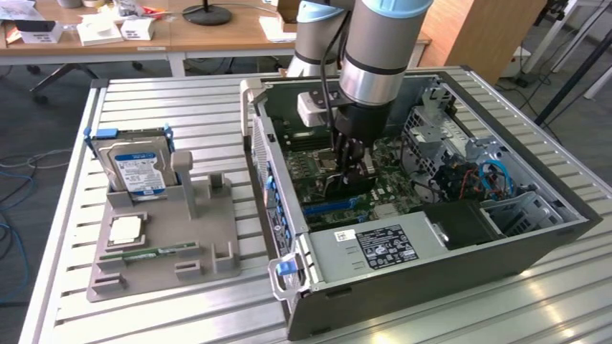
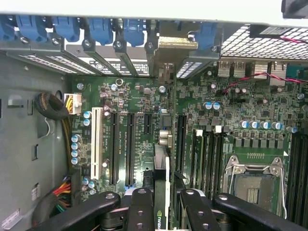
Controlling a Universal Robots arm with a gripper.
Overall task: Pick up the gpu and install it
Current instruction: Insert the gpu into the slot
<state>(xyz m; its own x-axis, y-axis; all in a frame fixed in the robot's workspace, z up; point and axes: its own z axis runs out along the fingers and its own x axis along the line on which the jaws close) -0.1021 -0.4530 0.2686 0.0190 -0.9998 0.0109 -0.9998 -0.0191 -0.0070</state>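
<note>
Fingers (image 2: pixel 141 208) clamped on gpu (image 2: pixel 162 163). Card held upright, edge-on, inside case (image 1: pixel 535 247), over motherboard (image 2: pixel 231 110). Seated or not: cannot tell.

Judgement:
- keep card vertical
- bottom edge parallel with long black slots (image 2: pixel 129 149)
- bracket end lined up with rear slot openings (image 2: pixel 120 60)
- press straight down, no twist

Room:
- rear wall tight at bracket end
- memory slots (image 2: pixel 207 159) close beside card
- power supply (image 1: pixel 383 247) near
- overhead open

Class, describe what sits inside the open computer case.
A green motherboard, a labelled power supply, and the gripper holding the gpu edge-down over the slots. The slot beneath the card is hidden.
</note>
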